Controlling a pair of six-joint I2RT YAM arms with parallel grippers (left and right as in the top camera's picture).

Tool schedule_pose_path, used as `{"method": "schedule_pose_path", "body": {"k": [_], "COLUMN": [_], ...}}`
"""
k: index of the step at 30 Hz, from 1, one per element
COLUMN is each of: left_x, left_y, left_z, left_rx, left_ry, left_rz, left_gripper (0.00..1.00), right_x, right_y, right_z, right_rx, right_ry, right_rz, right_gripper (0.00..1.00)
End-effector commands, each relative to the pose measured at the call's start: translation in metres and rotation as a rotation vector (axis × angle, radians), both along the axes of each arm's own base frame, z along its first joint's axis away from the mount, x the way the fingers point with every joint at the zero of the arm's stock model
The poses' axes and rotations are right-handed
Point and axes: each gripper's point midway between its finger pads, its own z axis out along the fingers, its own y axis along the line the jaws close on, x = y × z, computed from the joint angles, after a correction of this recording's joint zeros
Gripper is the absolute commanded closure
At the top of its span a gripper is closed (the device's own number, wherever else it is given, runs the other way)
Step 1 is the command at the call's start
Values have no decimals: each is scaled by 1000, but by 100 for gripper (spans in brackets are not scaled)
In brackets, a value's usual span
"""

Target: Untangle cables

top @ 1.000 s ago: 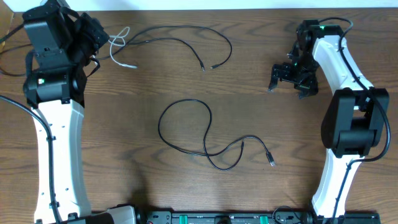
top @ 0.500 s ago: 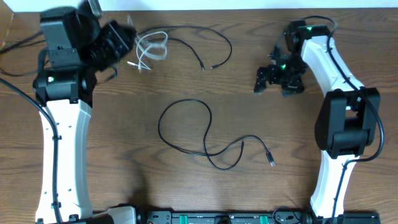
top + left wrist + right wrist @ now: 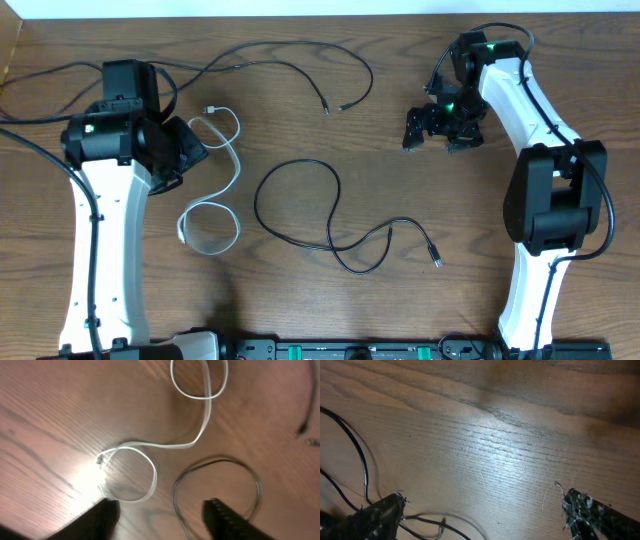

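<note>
Overhead view: 3 cables are laid apart on wooden table (image 3: 300, 310). White cable (image 3: 236, 160) (image 3: 165, 446) is spread in loose S just beside left gripper (image 3: 185, 150) (image 3: 160, 510), with 1 loop at its near end; it is not held. Upper black cable (image 3: 371, 75) is arced along far side. Centre black cable (image 3: 336, 205) is looped mid-table and crossed over itself. Left gripper jaws are parted, nothing between them. Right gripper (image 3: 440, 128) (image 3: 482, 505) is hung over wood at far right, jaws spread wide, empty.
</note>
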Motion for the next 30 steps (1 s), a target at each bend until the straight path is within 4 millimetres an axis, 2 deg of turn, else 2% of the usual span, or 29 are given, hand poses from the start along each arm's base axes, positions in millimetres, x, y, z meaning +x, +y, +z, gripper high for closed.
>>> {"method": "schedule_pose_path", "body": {"k": [1, 4, 8, 12, 17, 22, 27, 28, 30], "left_x": [-8, -8, 5, 17, 34, 37, 46, 49, 55], "left_y": [11, 11, 9, -1, -24, -26, -25, -24, -24], "left_z": [-10, -16, -27, -48, -82, -106, -112, -112, -111], "left_rx": [67, 76, 82, 28, -103, -133, -124, -121, -114], "left_ry": [47, 71, 80, 113, 156, 214, 197, 185, 158], "left_rz": [-16, -58, -148, -219, -314, -313, -314, -318, -319], "left_gripper": [30, 30, 30, 30, 30, 31, 36, 40, 54], "right_x": [-2, -1, 0, 0, 0, 0, 1, 1, 1], "right_y": [3, 3, 3, 3, 3, 3, 3, 3, 3], "right_z": [2, 2, 2, 2, 2, 2, 2, 2, 2], "right_rx": [10, 11, 12, 12, 12, 11, 12, 12, 12], "right_ry": [-6, -6, -13, -12, -13, -12, -17, -18, -17], "right_rz": [18, 18, 18, 18, 18, 18, 18, 18, 18], "right_gripper": [1, 1, 1, 1, 1, 1, 1, 1, 1]}}
